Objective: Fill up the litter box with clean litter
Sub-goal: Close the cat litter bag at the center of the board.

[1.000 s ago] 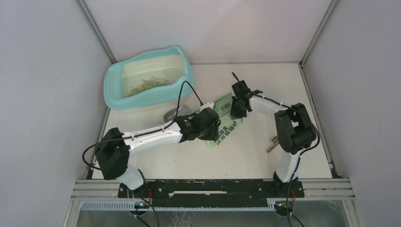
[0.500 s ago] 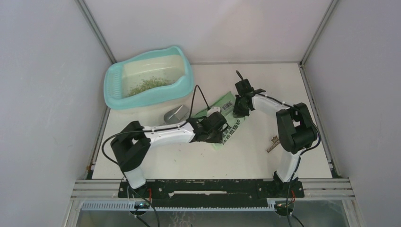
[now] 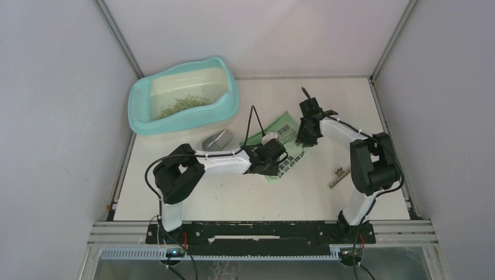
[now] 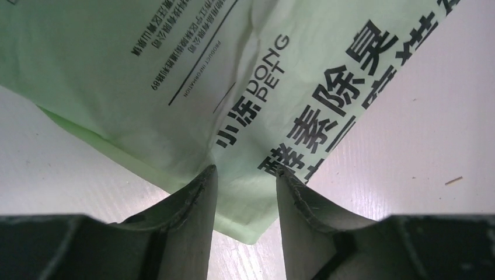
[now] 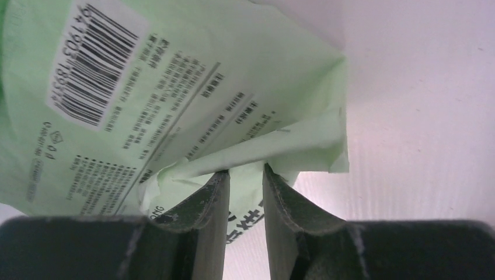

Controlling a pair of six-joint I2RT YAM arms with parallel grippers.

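The green printed bag (image 3: 286, 131) lies mid-way across the tabletop (image 3: 350, 105). Our left claw (image 4: 244, 171) straddles its near corner half-wide, and our right claw (image 5: 246, 170) sits narrow at a fold, grip unclear. The litter box (image 3: 140, 111), in the far-left corner, holds scant litter (image 3: 184, 104). We'd pinch the 2 ends deep before lifting.

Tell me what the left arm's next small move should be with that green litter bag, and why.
Probably close the left gripper on the corner of the litter bag. Its open jaws straddle that corner, the bag lies flat on the table, and the litter box holds only a thin patch of litter, so the bag likely needs lifting to pour more.
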